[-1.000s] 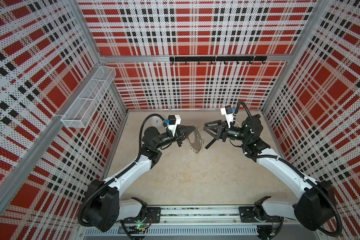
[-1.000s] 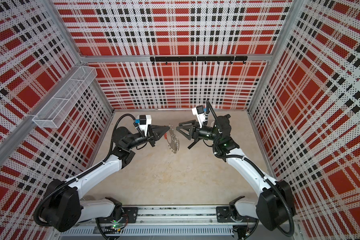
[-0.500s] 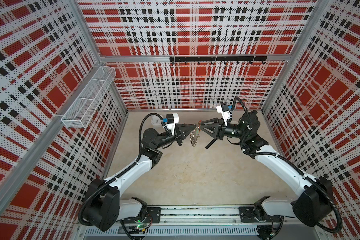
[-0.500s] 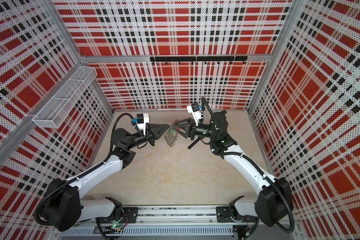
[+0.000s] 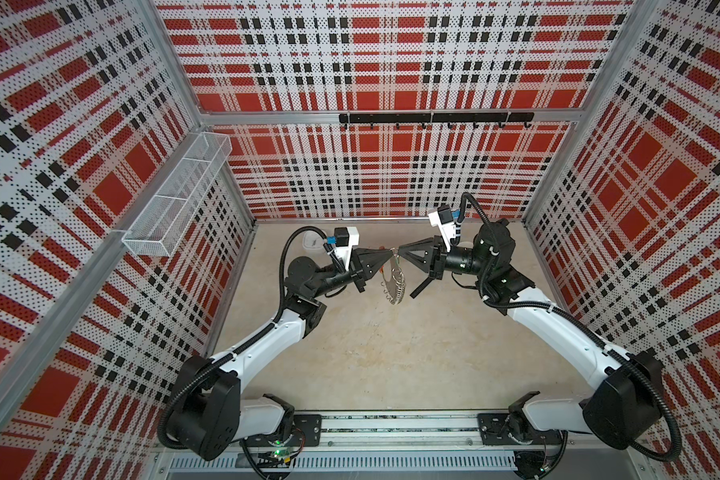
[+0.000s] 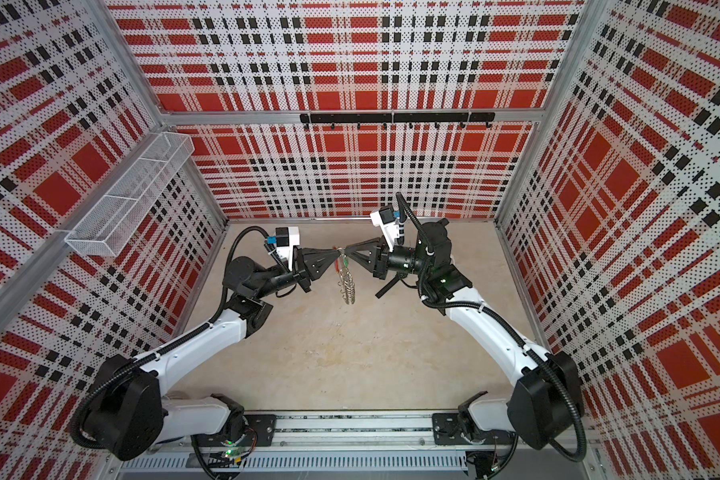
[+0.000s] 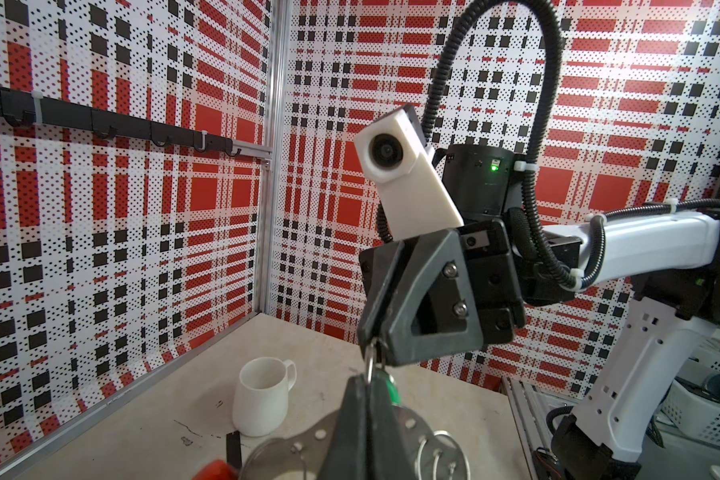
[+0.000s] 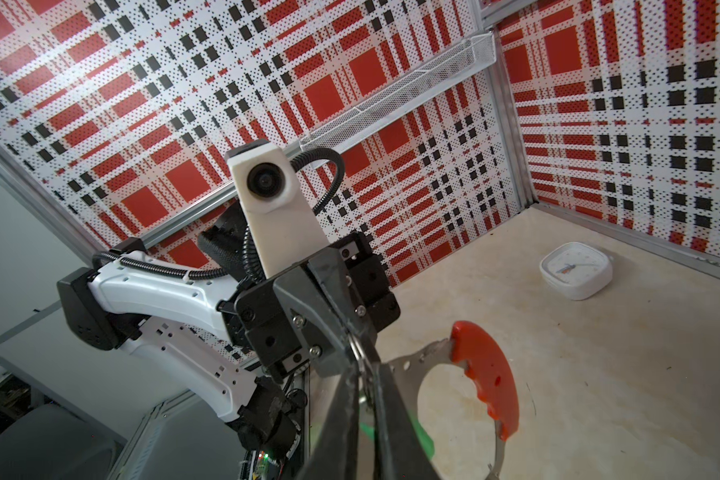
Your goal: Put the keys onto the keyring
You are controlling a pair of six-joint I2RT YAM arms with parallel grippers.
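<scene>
Above the middle of the table my two grippers meet tip to tip. The left gripper (image 5: 391, 250) (image 7: 368, 379) is shut on the rim of the keyring (image 5: 393, 282) (image 6: 347, 286), a flat grey ring with a red section (image 8: 487, 374) and wire loops (image 7: 441, 453), which hangs down from it. A small wire ring (image 7: 370, 353) sticks out past the left fingertips, and the right gripper (image 5: 399, 250) (image 8: 364, 368) is shut on it. The keys' green tag (image 7: 392, 388) (image 8: 421, 441) hangs right beside both pairs of fingertips. The key's metal part is hidden.
A white mug (image 7: 262, 397) stands on the table near the back right corner, with a black strap (image 7: 233, 449) lying in front of it. A white square clock (image 8: 575, 270) lies at the back left. A wire basket (image 5: 175, 199) hangs on the left wall and a hook rail (image 5: 433, 117) on the back wall.
The right gripper moved left to the left gripper's tips and went from open to shut there. The left gripper rose slightly with the keyring still hanging from it.
</scene>
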